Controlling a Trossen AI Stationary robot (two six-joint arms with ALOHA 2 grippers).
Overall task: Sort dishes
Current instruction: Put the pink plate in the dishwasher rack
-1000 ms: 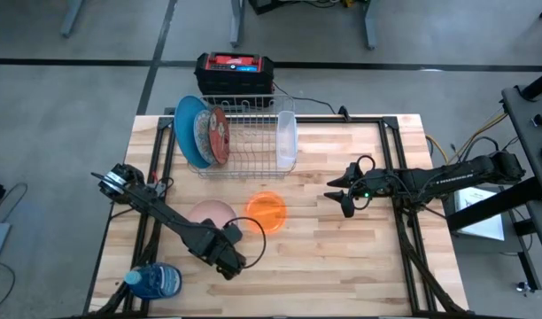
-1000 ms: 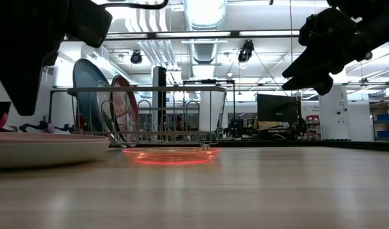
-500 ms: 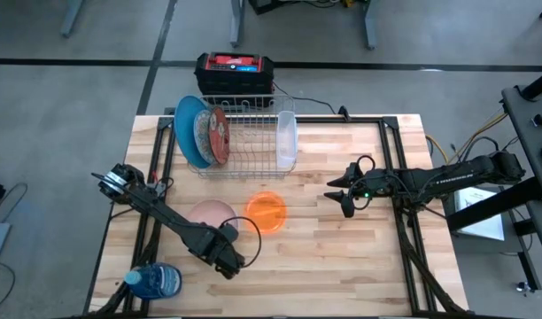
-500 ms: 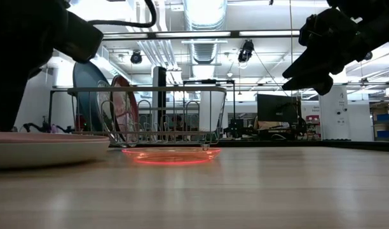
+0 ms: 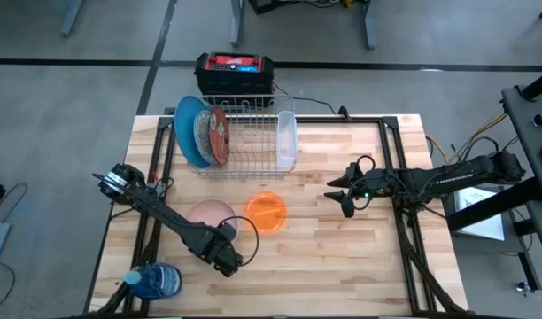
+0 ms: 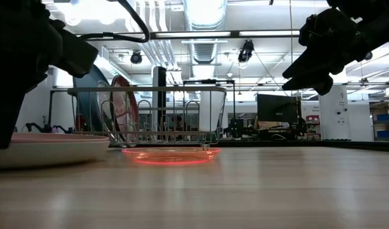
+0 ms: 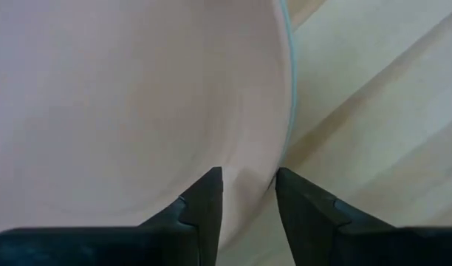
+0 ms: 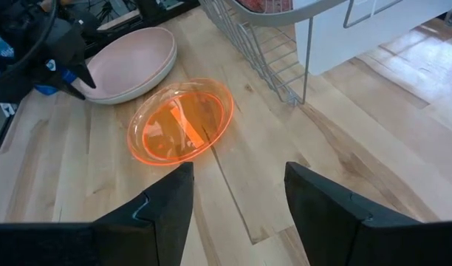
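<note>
L. hand (image 5: 228, 258) has opened since prior frame, fingers astride pink dish (image 5: 211, 215) rim nr bench's front-left; nothing gripped. R. hand (image 5: 344, 196) open, empty. Three plates racked; orange bowl (image 5: 267, 211) unsorted.

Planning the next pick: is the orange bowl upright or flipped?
Upright: the orange bowl rests open-side up on the table, empty.

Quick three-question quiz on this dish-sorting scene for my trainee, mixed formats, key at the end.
1. True or false: the orange bowl lies flat on the table.
2. Where do the blue plate and patterned plate stand? A) in the wire rack B) on the pink dish C) beside the water bottle
3. Which claw is at the pink dish's rim: left claw or right claw?

Key: 1 true; 2 A; 3 left claw.
</note>
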